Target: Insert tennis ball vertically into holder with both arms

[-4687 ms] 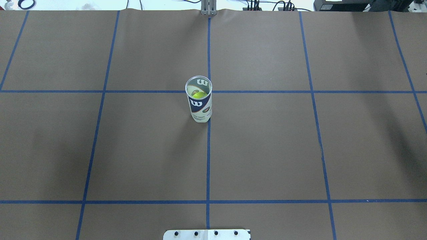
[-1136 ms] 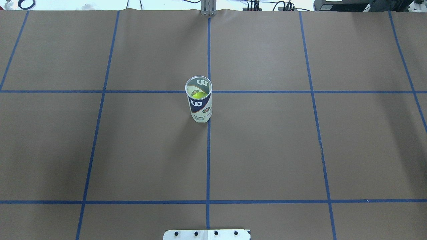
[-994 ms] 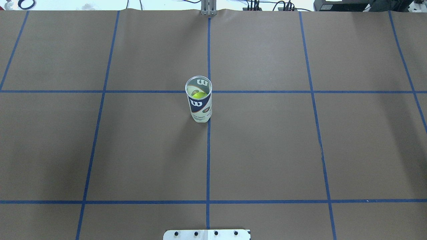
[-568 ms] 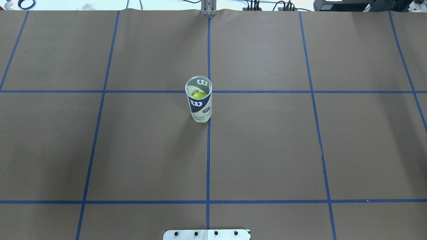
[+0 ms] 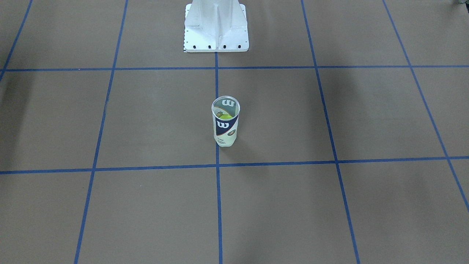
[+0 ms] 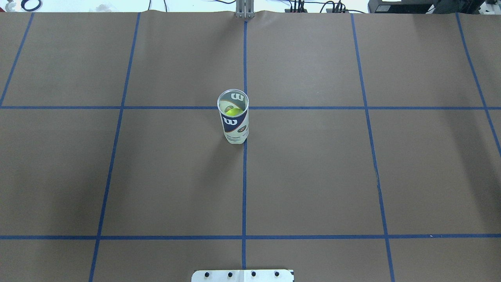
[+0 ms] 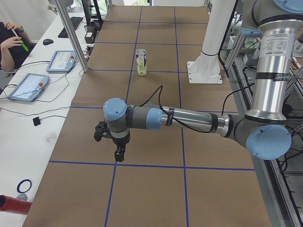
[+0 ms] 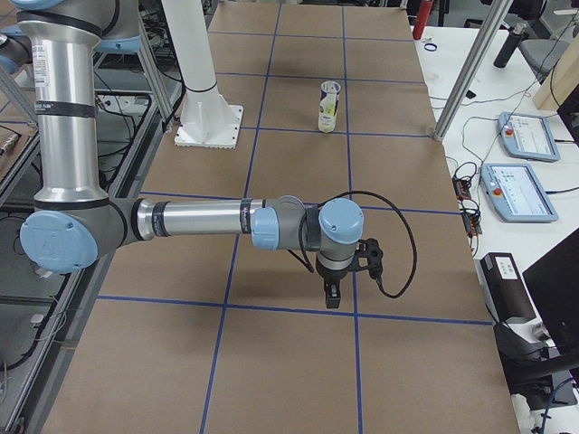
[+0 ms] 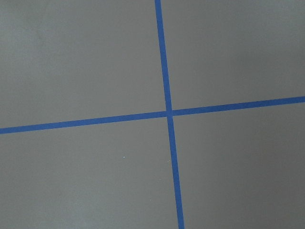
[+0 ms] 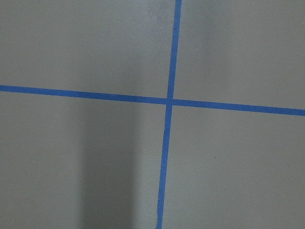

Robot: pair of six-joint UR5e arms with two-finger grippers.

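The holder (image 6: 234, 123) stands upright and alone at the middle of the brown table, open end up. A yellow-green tennis ball (image 6: 233, 111) lies inside it, also seen through the open top in the front view as the tennis ball (image 5: 225, 116) in the holder (image 5: 225, 128). Neither arm is near it. In the left side view my left gripper (image 7: 118, 153) hangs over a blue tape line, far from the holder (image 7: 141, 62). In the right side view my right gripper (image 8: 332, 294) hangs the same way, far from the holder (image 8: 329, 107). For both grippers I cannot tell whether they are open or shut. Both wrist views show only paper and tape.
The white pedestal base (image 5: 216, 29) is bolted at the robot's side of the table. Metal frame posts (image 7: 71, 33) (image 8: 466, 72) stand at the table's far edge. Teach pendants (image 7: 27, 87) (image 8: 516, 192) lie on side desks, and a person (image 7: 9, 45) sits beyond one.
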